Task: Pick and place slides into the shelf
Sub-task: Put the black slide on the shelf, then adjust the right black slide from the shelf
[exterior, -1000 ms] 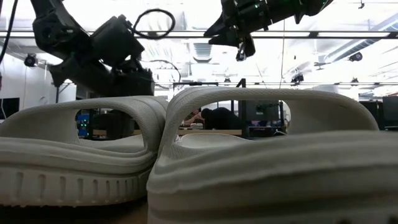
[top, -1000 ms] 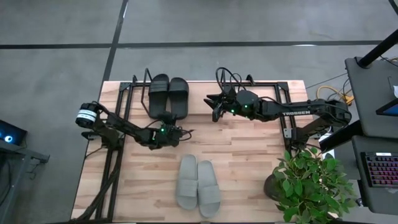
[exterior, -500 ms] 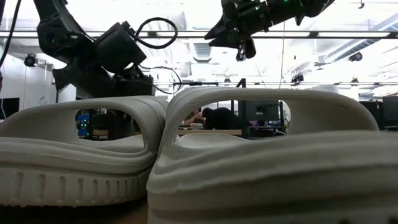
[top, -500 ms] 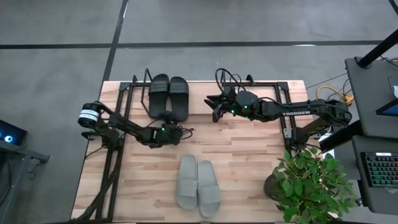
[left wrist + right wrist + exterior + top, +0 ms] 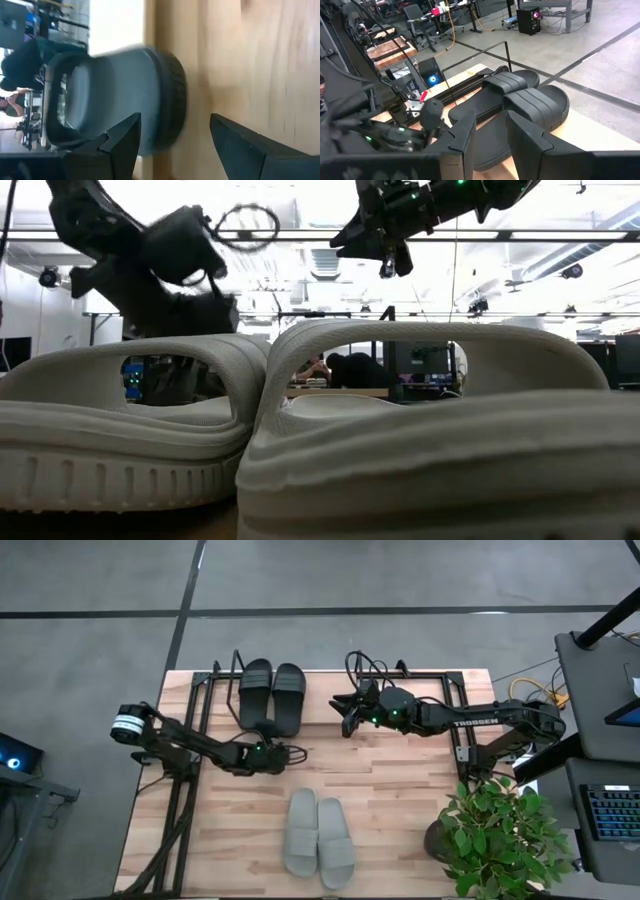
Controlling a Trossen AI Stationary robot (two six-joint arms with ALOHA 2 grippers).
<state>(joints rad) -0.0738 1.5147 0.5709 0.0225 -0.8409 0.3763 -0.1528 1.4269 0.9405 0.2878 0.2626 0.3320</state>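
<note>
Two black slides (image 5: 271, 695) lie side by side on their soles in the left part of the shelf (image 5: 430, 673) at the table's far edge; they also show in the right wrist view (image 5: 520, 105). Two light grey slides (image 5: 318, 833) lie side by side near the front edge and fill the low view (image 5: 400, 430). My left gripper (image 5: 294, 753) is open and empty over the table's middle, between the two pairs, with a black slide ahead of its fingers (image 5: 120, 145). My right gripper (image 5: 345, 712) is open and empty, raised just right of the black slides.
A potted plant (image 5: 495, 840) stands at the table's near right corner. The shelf's upright wire loops (image 5: 236, 662) rise at the far edge. Bare wood (image 5: 390, 790) lies between the grey slides and the shelf. A person sits in the room beyond (image 5: 350, 370).
My left arm has drawn back a little toward the table's left edge and is blurred with motion. My right gripper and all slides stay where they were.
</note>
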